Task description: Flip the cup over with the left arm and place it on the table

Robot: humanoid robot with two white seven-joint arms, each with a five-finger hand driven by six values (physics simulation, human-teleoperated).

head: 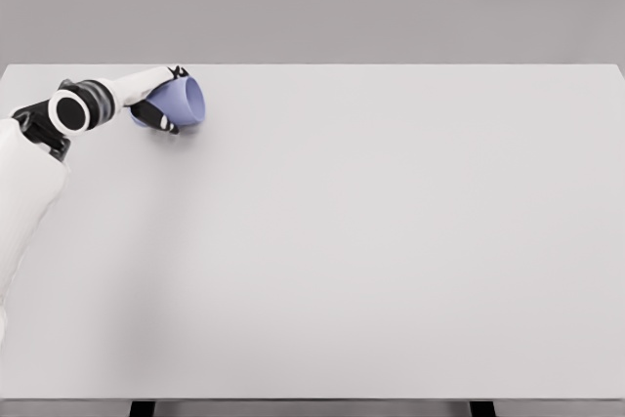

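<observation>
A lavender cup (184,103) lies tipped on its side near the far left of the white table (371,241), its open mouth facing right. My left hand (161,103) is wrapped around the cup's body, with dark fingers (156,118) curled under it and more showing over its top. The left arm comes in from the lower left, its black-and-white wrist joint just left of the cup. The cup seems to hang just above the tabletop or barely touch it; which one I cannot tell. The right arm does not show.
The table's far edge runs just behind the cup, and its left edge is close to my forearm. Two dark table legs (143,408) peek out below the front edge.
</observation>
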